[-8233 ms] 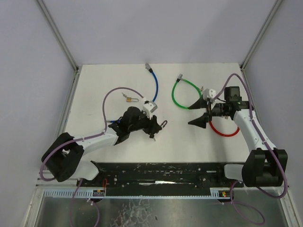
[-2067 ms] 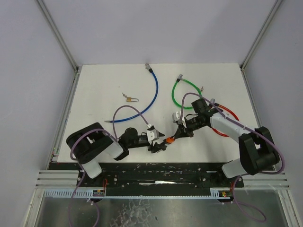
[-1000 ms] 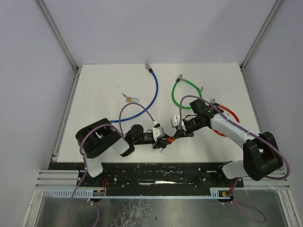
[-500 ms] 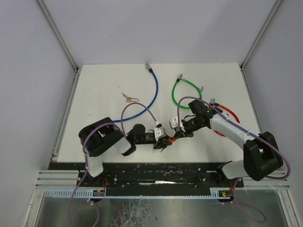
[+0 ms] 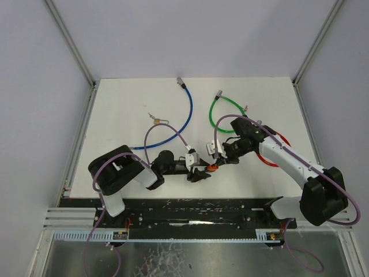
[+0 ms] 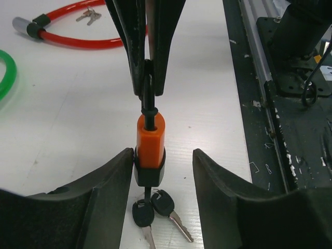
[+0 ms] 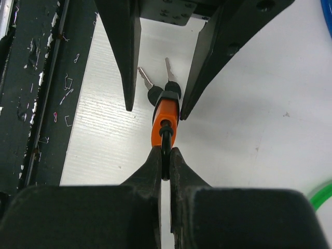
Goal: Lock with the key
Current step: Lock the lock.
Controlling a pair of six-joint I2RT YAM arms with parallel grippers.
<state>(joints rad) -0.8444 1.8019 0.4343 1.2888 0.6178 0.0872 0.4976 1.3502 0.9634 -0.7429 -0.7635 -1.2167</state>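
Nearest my left-wrist camera, two black-headed keys hung under the orange padlock, just above the white tabletop near its front edge. My left pincer stood partly open around the lock body, one finger against it and a gap on the other side. Beyond, my right pincer was clamped tight on the padlock's shackle. Farther back lay the red cable lock and the green cable.

We see a smooth, matt orange plastic padlock and keys with glossy black plastic heads and bare metal blades. The white table top looks matt and faintly ribbed; the red plastic-sheathed cable shines.
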